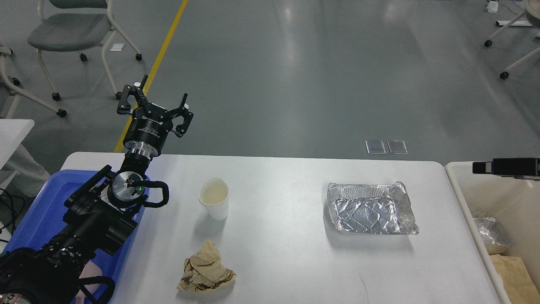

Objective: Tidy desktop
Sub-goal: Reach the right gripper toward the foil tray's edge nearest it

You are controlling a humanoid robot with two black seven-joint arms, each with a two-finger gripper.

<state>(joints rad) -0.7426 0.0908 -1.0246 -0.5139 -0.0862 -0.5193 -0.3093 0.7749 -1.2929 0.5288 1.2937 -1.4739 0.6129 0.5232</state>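
The white desktop (pixel 287 253) holds a white paper cup (pixel 214 198), a crumpled brown paper napkin (pixel 206 270) near the front edge, and a crinkled foil tray (pixel 371 209) to the right. My left gripper (pixel 156 99) is raised above the table's far left corner, open and empty, well apart from the cup. My right gripper (pixel 485 167) shows only as a dark flat bar at the right edge, over the bin's far rim. Its fingers cannot be told apart.
A blue plastic tray (pixel 38 211) lies at the left under my left arm. A cream bin (pixel 464 198) stands at the right edge with crumpled foil (pixel 491 236) and brown paper (pixel 517 274) inside. Chairs (pixel 67 29) stand on the floor behind.
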